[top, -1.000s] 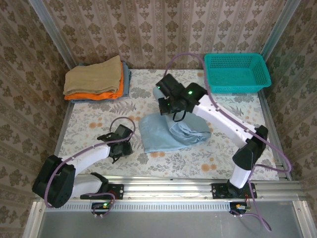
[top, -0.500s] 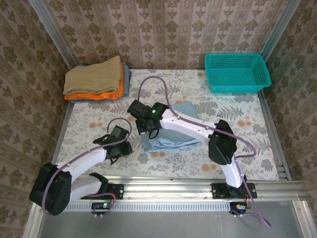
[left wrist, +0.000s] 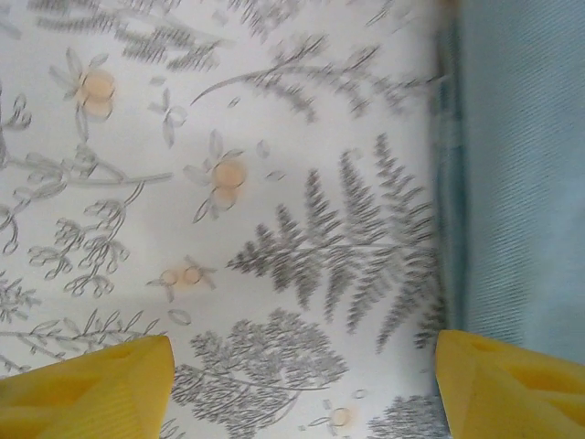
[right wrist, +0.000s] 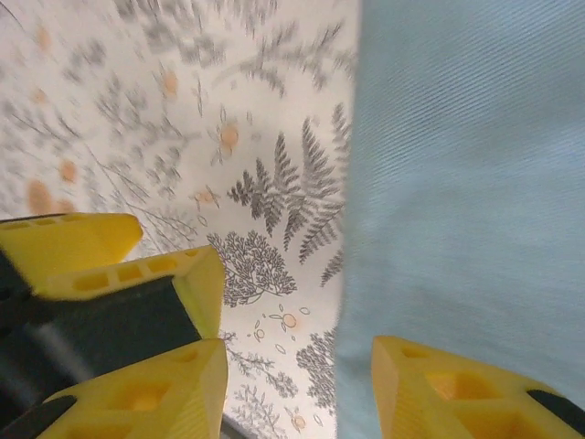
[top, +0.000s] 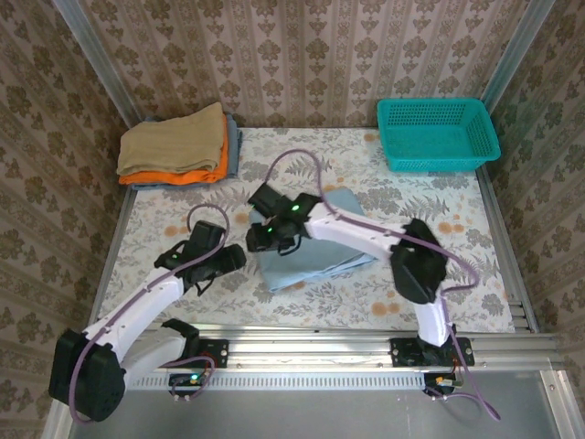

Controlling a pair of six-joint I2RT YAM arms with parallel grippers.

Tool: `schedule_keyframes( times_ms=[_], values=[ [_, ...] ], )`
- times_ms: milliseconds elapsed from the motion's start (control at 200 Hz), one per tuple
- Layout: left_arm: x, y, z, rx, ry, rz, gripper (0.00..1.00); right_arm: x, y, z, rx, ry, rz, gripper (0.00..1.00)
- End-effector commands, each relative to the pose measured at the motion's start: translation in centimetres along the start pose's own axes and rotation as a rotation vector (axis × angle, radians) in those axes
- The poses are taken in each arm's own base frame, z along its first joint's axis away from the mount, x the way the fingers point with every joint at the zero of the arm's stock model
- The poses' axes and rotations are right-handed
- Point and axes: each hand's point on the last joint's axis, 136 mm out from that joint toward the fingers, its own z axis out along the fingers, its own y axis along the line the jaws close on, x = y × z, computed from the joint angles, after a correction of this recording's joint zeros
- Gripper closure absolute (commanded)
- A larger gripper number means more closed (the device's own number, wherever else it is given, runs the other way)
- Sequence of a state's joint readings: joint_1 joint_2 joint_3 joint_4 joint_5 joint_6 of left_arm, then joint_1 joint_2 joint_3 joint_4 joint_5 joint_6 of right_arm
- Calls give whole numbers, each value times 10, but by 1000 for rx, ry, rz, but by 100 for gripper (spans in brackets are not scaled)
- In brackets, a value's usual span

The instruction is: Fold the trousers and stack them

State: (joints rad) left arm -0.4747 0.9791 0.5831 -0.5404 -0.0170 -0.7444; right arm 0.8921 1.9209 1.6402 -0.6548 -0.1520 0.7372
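The pale blue trousers [top: 315,251] lie folded into a compact rectangle on the floral table, just right of centre. My right gripper [top: 260,235] hovers open over their left edge; in the right wrist view the cloth [right wrist: 466,183] runs under the right finger, and nothing is pinched between the right gripper's [right wrist: 297,393] fingers. My left gripper [top: 228,259] stands open low over the table just left of the trousers. In the left wrist view its [left wrist: 302,393] fingers are wide apart over bare tablecloth, with the folded edge [left wrist: 521,165] at the right. Its yellow fingers [right wrist: 110,265] show beside mine.
A stack of folded garments, tan over orange [top: 175,144], sits at the back left corner. A teal basket [top: 437,134] stands at the back right. Wallpapered walls close three sides and a metal rail [top: 311,343] runs along the near edge.
The right arm came down over the trousers to their left edge, opened its jaws and is now closing them. The left gripper opened wider and shifted slightly.
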Motion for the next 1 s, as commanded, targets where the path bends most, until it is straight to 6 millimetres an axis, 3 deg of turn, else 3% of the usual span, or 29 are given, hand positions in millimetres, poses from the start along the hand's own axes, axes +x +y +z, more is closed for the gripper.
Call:
schedule_keyframes(
  times_ms=[0, 85, 140, 215, 270, 375, 455, 600, 760, 870, 995],
  values=[
    [-11, -26, -13, 52, 0, 65, 24, -37, -34, -84, -11, -189, 46, 61],
    [-23, -55, -18, 93, -17, 117, 24, -34, -101, -110, 62, -244, 157, 88],
    [-32, -77, -19, 120, -32, 150, 24, -28, -137, -121, 81, -268, 227, 100],
    [-41, -109, -16, 161, -43, 195, 24, -14, -171, -133, 105, -298, 294, 100],
    [-47, -132, -12, 189, -51, 222, 24, -1, -190, -129, 115, -288, 324, 100],
    [-50, -165, 4, 229, -53, 256, 24, 24, -209, -108, 108, -222, 369, 100],
    [-45, -174, 28, 247, -34, 252, 25, 38, -225, -87, 120, -188, 399, 100],
    [-33, -155, 67, 213, -2, 217, 28, 70, -256, -52, 154, -122, 477, 100],
    [-11, -107, 99, 166, 33, 132, 31, 94, -270, -22, 152, -49, 517, 100],
    [-2, -83, 109, 144, 47, 99, 32, 105, -275, -12, 158, -10, 543, 100],
    [1, -77, 109, 150, 55, 110, 32, 110, -279, -18, 172, -7, 553, 100]
  ],
)
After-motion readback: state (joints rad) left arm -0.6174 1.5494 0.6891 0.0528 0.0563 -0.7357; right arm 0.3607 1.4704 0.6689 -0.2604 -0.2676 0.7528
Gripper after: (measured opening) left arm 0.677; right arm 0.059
